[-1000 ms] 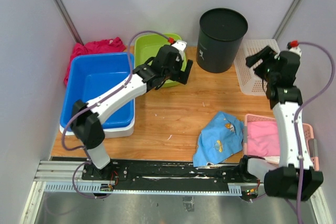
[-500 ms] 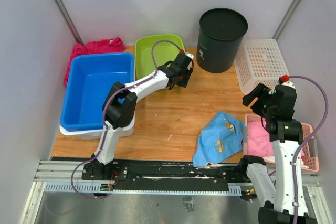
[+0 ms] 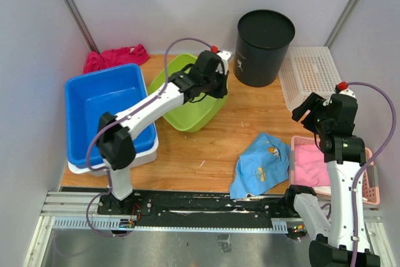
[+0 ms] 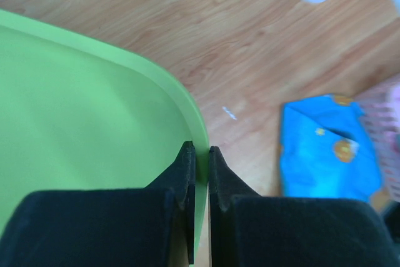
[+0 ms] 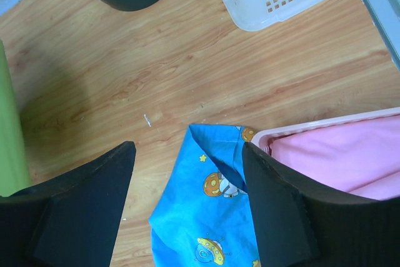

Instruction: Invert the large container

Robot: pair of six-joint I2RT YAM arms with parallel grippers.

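Note:
The green container (image 3: 187,98) stands tilted on the wooden table, left of the middle, its right rim raised. My left gripper (image 3: 215,85) is shut on that rim. In the left wrist view the thin green edge (image 4: 201,173) is pinched between the two black fingers of the left gripper (image 4: 201,151), with the green container (image 4: 81,110) filling the left side. My right gripper (image 3: 306,107) hangs open at the right, above the table. In the right wrist view the right gripper (image 5: 187,148) holds nothing and looks down on a blue cloth (image 5: 206,217).
A blue tub (image 3: 106,110) sits on a white one at the left, a red cloth (image 3: 115,57) behind it. A black bin (image 3: 264,48) stands at the back, a white basket (image 3: 312,76) to its right. A pink basket (image 3: 365,154) with pink cloth and the blue cloth (image 3: 262,164) lie front right.
My left gripper has shut on the green container's rim, and the container has come forward and tipped up. The blue tub has shifted slightly. The right arm has drawn back from the white basket.

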